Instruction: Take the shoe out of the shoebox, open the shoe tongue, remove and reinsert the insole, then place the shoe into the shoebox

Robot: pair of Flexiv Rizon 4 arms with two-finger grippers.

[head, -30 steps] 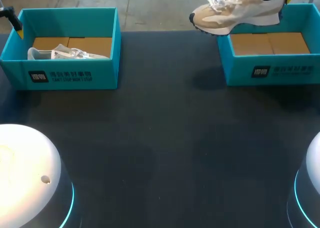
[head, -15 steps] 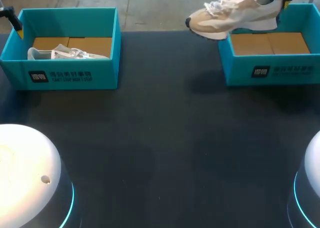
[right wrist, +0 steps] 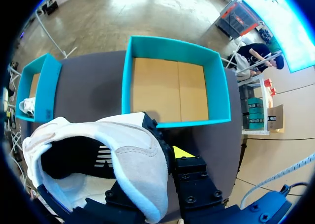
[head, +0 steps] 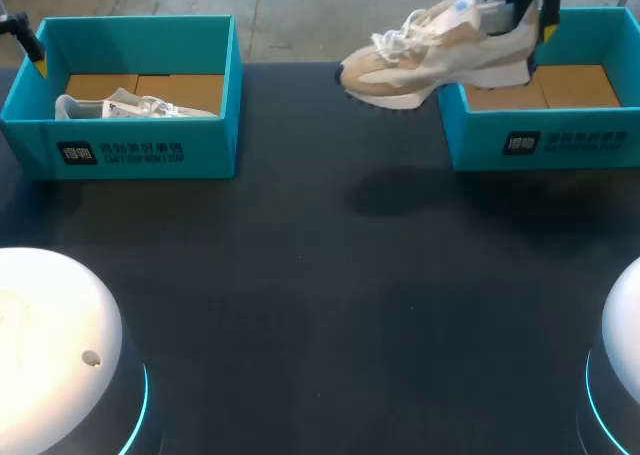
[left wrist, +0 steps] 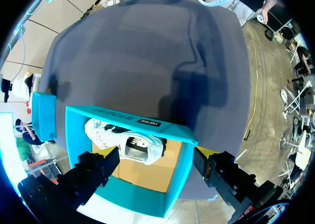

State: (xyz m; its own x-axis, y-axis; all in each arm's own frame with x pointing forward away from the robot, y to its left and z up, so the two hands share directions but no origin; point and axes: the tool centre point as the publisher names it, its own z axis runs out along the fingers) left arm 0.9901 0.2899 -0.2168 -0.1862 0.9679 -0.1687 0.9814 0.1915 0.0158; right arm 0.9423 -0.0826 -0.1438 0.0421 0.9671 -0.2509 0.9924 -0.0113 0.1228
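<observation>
Shoe [head: 430, 60], heel pinched by right gripper [head: 528, 5], has shifted toward 9 o'clock — nearly clear of shoebox [head: 545, 140]; left gripper [left wrist: 157, 169] spread.

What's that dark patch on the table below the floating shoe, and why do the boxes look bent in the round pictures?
Head view: the dark patch is the shadow of the lifted shoe falling on the table. Left wrist view: the fisheye lens bows the shoebox walls. Right wrist view: same bending on the empty shoebox.
</observation>
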